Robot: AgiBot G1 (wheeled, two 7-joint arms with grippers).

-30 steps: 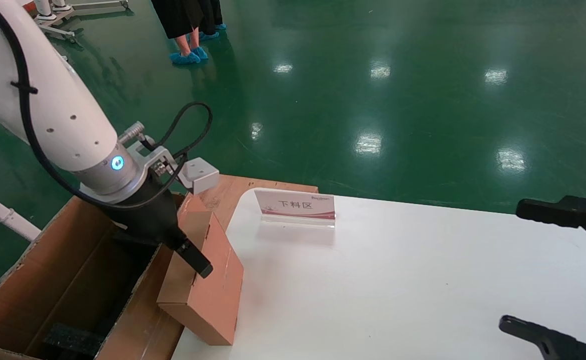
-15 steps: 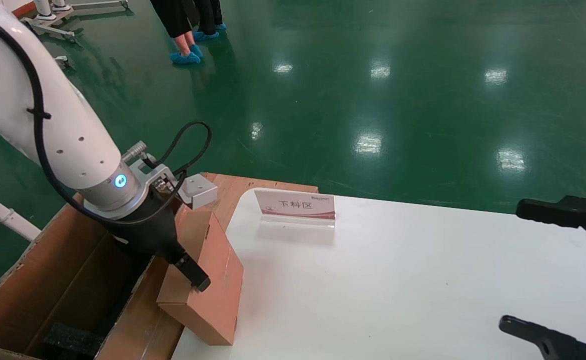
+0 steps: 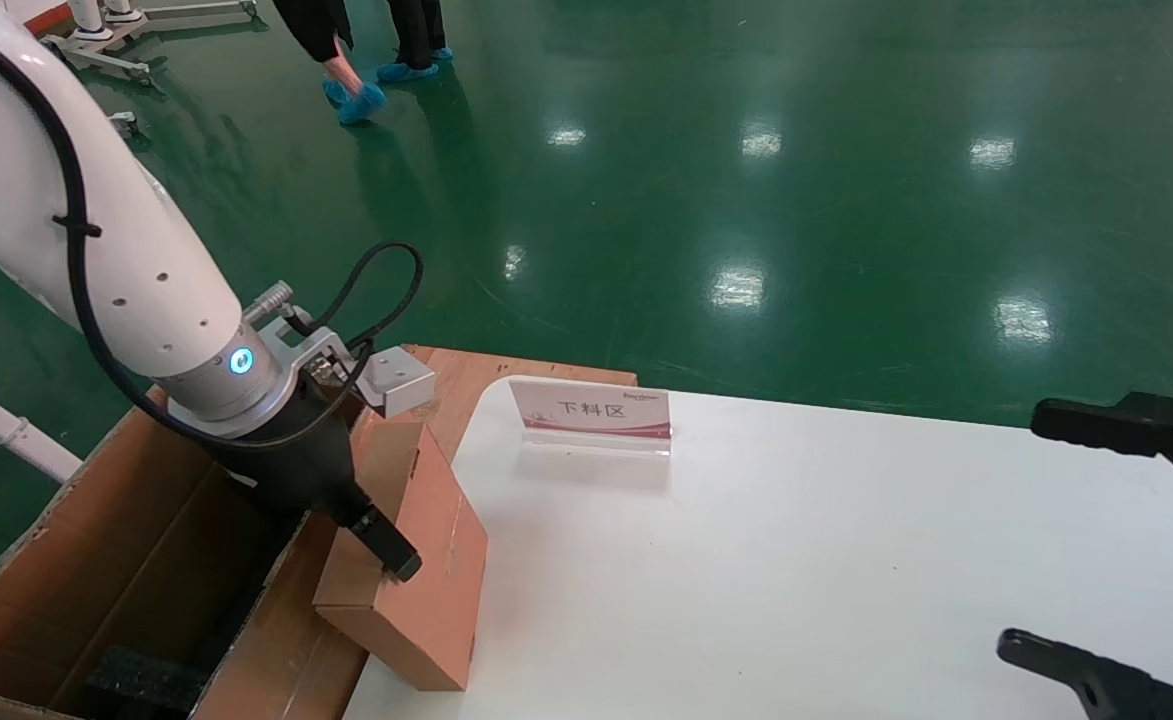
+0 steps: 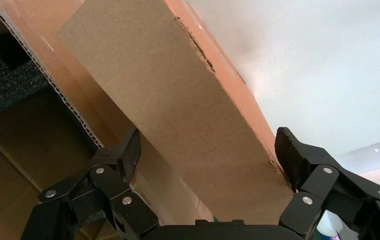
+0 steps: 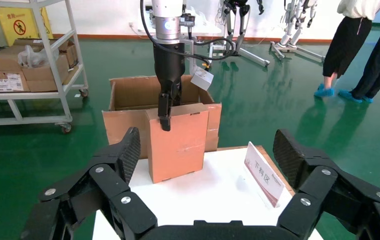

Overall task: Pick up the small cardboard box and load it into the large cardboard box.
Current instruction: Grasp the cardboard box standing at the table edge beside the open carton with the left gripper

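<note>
The small cardboard box [image 3: 431,570] stands on end at the white table's left edge, beside the large cardboard box [image 3: 76,560]. My left gripper [image 3: 386,550] is open and straddles its upper end. In the left wrist view the box's narrow face [image 4: 178,100] lies between the pads; one pad [image 4: 285,150] meets its edge and the other [image 4: 132,147] stands a little off. The right wrist view shows the small box [image 5: 178,145] in front of the large box [image 5: 128,95]. My right gripper [image 3: 1066,540] is open and empty at the table's right edge.
Black foam [image 3: 141,675] lies at the bottom of the large box. A sign stand [image 3: 591,410] sits at the back of the white table [image 3: 796,560]. People stand on the green floor behind [image 3: 356,95]. A shelf cart [image 5: 28,65] stands beyond the large box.
My left gripper has come down a little over the small box's upper end and then held still. The box and the right arm have not moved.
</note>
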